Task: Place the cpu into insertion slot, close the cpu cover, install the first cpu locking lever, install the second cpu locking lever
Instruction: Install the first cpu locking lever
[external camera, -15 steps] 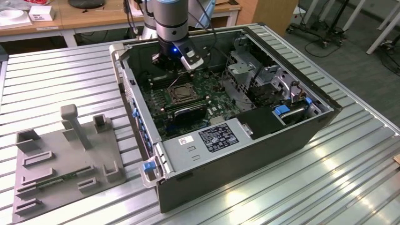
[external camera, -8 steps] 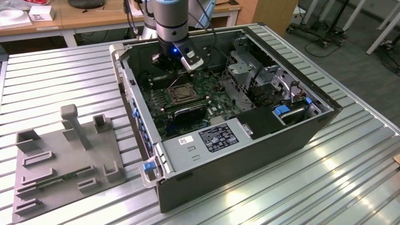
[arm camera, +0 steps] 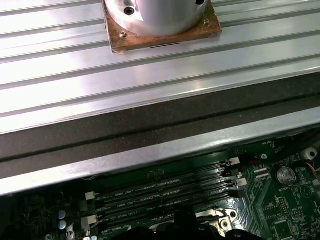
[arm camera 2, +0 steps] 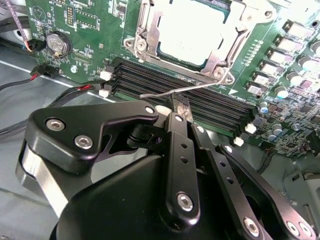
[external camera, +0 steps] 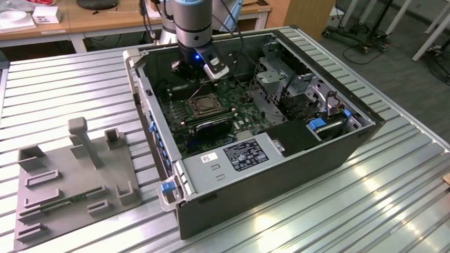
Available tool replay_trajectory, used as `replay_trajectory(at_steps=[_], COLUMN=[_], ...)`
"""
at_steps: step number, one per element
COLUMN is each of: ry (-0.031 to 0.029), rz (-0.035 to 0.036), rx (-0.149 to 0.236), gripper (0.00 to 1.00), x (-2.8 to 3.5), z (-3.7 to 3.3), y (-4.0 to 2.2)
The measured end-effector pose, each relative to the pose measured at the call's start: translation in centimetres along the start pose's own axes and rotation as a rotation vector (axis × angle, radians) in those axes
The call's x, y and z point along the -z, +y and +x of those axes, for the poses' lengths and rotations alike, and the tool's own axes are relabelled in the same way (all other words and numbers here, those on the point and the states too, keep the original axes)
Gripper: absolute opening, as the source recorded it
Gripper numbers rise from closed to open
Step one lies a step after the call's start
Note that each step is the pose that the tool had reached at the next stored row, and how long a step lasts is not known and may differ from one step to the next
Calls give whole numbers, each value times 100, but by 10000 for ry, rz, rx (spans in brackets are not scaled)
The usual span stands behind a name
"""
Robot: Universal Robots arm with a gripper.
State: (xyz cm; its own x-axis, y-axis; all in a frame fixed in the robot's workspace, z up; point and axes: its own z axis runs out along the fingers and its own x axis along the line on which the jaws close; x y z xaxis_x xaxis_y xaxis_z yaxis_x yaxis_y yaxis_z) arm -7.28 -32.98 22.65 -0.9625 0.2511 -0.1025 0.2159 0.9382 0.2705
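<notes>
— Gripper (arm camera 2: 179,106)?
— Pinched closed, right at the thin wire locking lever (arm camera 2: 210,86), by the black memory slots (arm camera 2: 140,75). Grip on the wire: hard to tell.
— Cpu (arm camera 2: 187,27)?
— Seated in the insertion slot (arm camera 2: 132,44), framed by the lowered cpu cover (arm camera 2: 150,35). All inside the open computer case (external camera: 281,174) on the ribbed metal table (external camera: 70,84).

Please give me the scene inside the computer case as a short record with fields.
cover: square silver metal frame cover, closed flat
cpu: small pale square chip, showing through the cover's window
lever: thin silver wire locking lever, sticking out over the long black memory slots
hand: black robot hand, shut, tip at the lever
</notes>
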Motion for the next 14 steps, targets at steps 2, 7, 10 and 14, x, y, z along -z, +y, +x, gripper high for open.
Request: replay_trajectory(at_steps=[2,7,10,14], ry=[1,1,0,1], rz=[2,0,1,2], rx=[1,2,1,1], gripper=[11,11,11,11], x=[-3,-13,-26,-43], z=[1,5,8,9], y=[5,17,16,19])
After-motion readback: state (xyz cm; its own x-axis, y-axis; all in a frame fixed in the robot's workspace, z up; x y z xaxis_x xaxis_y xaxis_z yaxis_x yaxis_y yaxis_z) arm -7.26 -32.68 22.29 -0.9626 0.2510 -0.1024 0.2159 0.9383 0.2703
